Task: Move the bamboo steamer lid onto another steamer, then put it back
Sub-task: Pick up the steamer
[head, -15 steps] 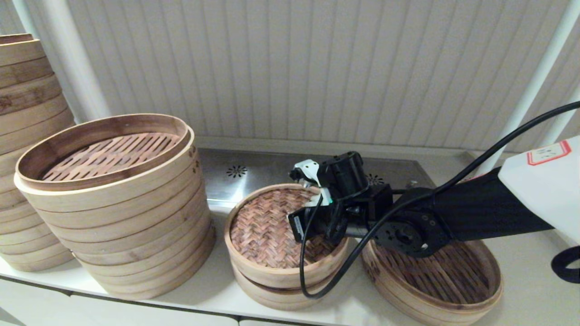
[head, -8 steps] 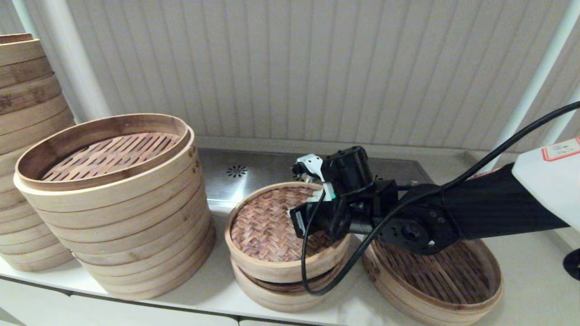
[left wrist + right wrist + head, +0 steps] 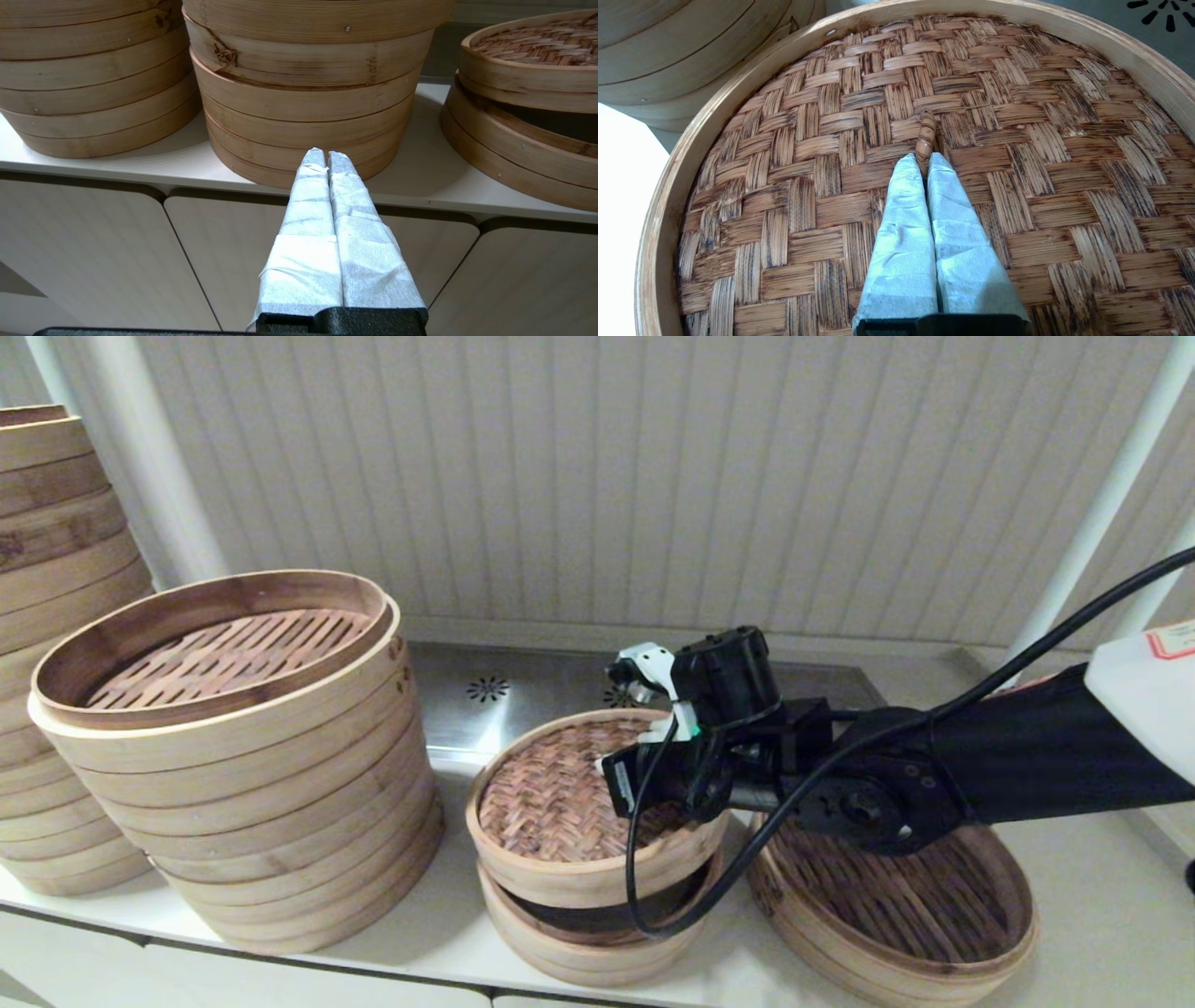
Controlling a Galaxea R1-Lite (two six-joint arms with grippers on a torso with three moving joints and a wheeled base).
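Note:
The bamboo steamer lid (image 3: 546, 798), pale rim around a brown woven top, hangs slightly tilted just above the small low steamer (image 3: 579, 952), with a dark gap between them. My right gripper (image 3: 924, 161) is shut on the small loop handle (image 3: 926, 133) at the centre of the lid (image 3: 822, 140). The right arm (image 3: 859, 798) reaches in from the right. The small steamer's inside is hidden in shadow. My left gripper (image 3: 326, 156) is shut and empty, parked low in front of the counter edge; the lid (image 3: 528, 51) and the small steamer (image 3: 514, 154) show to one side.
A tall stack of wide baskets (image 3: 252, 784) stands left of the lid, with a higher stack (image 3: 56, 616) at the far left. The wide low slatted basket (image 3: 906, 919) lies under my right arm. A steel panel (image 3: 523, 695) and wall lie behind.
The lid has risen with my right gripper, from resting on the small steamer to hanging above it, and a gap has opened between them. The left arm has not moved.

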